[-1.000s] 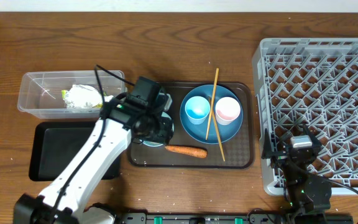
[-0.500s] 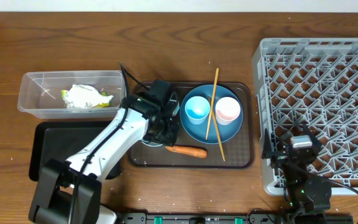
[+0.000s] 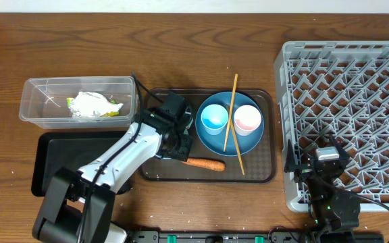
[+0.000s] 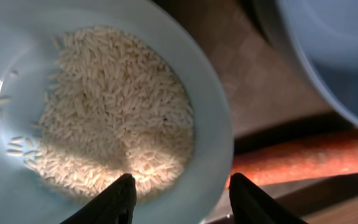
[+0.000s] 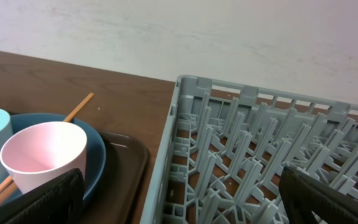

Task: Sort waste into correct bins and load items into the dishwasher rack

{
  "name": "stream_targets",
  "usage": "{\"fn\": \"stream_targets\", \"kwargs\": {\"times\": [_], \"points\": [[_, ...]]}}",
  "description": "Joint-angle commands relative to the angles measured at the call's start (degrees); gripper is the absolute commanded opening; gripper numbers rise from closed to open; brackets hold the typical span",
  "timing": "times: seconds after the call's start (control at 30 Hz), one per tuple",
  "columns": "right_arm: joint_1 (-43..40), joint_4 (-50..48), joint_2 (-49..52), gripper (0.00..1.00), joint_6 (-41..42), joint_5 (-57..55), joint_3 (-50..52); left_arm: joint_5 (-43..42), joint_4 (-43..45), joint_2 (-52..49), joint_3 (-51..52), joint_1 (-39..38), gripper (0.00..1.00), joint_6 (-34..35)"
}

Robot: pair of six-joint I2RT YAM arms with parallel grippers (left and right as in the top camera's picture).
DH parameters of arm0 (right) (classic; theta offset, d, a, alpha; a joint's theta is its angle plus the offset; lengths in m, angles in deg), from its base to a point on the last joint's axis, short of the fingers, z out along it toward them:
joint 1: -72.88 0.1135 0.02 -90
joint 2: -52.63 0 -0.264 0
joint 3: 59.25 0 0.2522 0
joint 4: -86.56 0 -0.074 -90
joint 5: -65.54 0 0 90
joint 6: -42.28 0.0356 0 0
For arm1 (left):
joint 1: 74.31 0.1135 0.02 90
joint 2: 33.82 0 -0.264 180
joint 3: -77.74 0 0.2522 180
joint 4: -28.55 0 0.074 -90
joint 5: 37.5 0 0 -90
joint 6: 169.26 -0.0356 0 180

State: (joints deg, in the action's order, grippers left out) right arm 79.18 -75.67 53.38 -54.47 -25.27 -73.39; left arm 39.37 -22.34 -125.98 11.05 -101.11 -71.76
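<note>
Nearest, the right gripper (image 5: 188,196) hangs wide and empty by the dishwasher rack (image 3: 356,88), at its near-left corner. The left gripper (image 4: 182,193) sits half-spread astride the rim of the small pale blue bowl (image 4: 211,106) on the brown tray (image 3: 262,172), with no firm pinch showing and the carrot (image 4: 309,158) just beside. Lifted by that thin rim, the bowl could tip and spill its rice (image 4: 110,106) — or nudge the carrot. Farther left, the wrapper (image 3: 90,104) lies in the clear tub (image 3: 32,111) — its green-yellow label is unreadable, and no other writing shows.

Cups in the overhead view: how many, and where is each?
2. The light blue cup stands on the blue plate's left half, the white-pink cup beside it on the right half. None seems hidden.
</note>
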Motion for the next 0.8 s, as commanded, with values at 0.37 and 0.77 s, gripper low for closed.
{"fn": "stream_targets", "kwargs": {"times": [0.37, 0.77], "points": [[-0.4, 0.2, 0.0, 0.99, -0.6, 0.2, 0.1, 0.8, 4.2, -0.4, 2.1, -0.2, 0.38, 0.2], [-0.4, 0.2, 0.0, 0.99, -0.6, 0.2, 0.1, 0.7, 4.5, -0.4, 2.1, -0.2, 0.28, 0.2]]}}
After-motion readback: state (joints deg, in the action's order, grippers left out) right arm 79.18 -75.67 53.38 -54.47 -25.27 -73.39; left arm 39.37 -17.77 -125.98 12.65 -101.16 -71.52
